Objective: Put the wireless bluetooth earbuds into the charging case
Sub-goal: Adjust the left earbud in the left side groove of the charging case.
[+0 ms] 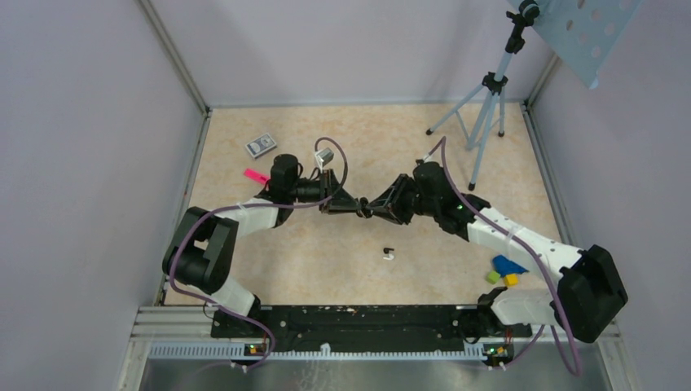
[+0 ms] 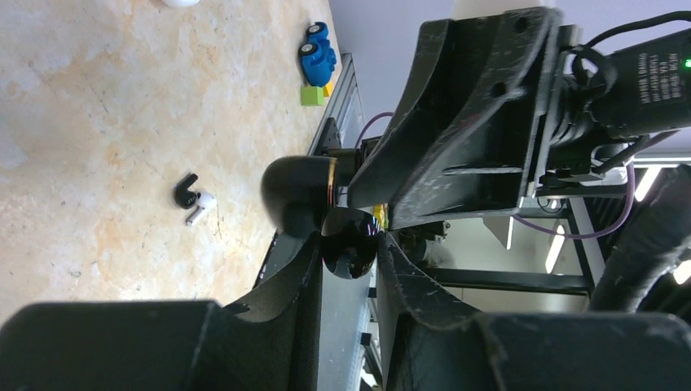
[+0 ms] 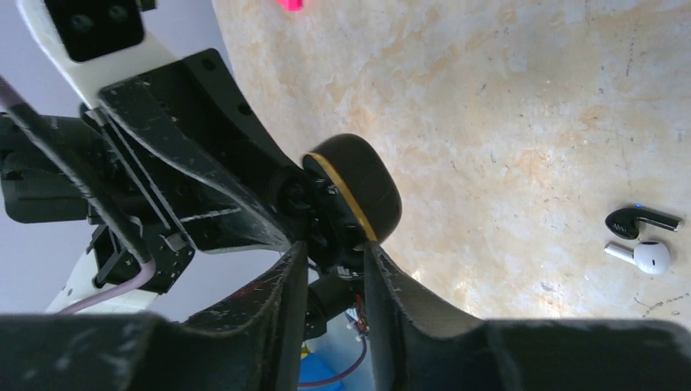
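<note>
left gripper (image 2: 349, 246) pinches the charging case (image 2: 295, 189), glossy black, rounded, gold-banded; right gripper (image 3: 330, 254) pinches its other side. at five o'clock from the jaws, on the table (image 1: 326, 257), a stemmed black earbud (image 1: 386, 250) lies just beside a white earbud (image 1: 389, 257).

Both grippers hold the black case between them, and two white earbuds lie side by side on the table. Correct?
The right wrist view shows one white earbud and one black earbud. The rest stands: left gripper and right gripper hold the case, earbuds side by side on the table.
</note>
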You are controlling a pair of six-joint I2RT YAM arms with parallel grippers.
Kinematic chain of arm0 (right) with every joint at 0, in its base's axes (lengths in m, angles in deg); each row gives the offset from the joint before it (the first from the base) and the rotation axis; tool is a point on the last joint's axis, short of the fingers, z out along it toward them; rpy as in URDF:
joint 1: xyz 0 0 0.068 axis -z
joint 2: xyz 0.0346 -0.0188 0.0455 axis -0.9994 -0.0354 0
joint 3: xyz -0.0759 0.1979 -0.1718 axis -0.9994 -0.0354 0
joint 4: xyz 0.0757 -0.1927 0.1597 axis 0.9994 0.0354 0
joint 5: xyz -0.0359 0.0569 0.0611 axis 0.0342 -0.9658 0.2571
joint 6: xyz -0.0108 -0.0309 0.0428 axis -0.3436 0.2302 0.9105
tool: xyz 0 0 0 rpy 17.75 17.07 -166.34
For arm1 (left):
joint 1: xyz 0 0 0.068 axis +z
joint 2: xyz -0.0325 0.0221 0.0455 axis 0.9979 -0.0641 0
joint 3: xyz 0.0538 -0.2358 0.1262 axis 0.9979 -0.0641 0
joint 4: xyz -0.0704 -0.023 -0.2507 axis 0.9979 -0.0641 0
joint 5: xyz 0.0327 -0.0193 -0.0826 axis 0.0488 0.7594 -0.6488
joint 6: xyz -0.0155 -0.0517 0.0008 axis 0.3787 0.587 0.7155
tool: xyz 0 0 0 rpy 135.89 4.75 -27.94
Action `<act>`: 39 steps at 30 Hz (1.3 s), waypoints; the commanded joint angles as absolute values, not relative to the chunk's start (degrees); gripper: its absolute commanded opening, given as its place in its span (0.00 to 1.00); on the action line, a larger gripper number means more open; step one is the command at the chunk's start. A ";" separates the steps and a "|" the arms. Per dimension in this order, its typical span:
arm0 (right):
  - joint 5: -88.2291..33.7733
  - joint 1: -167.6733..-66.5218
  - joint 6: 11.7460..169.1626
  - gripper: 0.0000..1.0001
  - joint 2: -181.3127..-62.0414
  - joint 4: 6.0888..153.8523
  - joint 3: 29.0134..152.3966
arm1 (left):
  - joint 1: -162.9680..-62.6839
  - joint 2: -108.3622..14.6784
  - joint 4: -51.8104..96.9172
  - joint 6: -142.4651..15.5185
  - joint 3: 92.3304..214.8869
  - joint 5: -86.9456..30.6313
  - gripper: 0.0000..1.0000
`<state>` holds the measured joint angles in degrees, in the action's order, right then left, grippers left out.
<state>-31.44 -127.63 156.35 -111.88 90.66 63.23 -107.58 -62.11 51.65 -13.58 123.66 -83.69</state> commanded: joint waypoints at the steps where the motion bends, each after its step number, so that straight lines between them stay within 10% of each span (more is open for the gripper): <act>1: -28.75 -128.23 152.86 0.34 -110.73 91.14 67.73 | -108.18 -62.86 49.30 -14.75 125.25 -85.38 0.00; 21: -23.37 -133.94 108.65 0.42 -101.54 97.91 70.59 | -108.15 -63.49 19.12 -23.18 135.04 -86.86 0.00; 39: -16.37 -137.89 143.01 0.45 -107.55 106.64 72.23 | -108.36 -61.52 24.70 -22.74 134.87 -84.87 0.00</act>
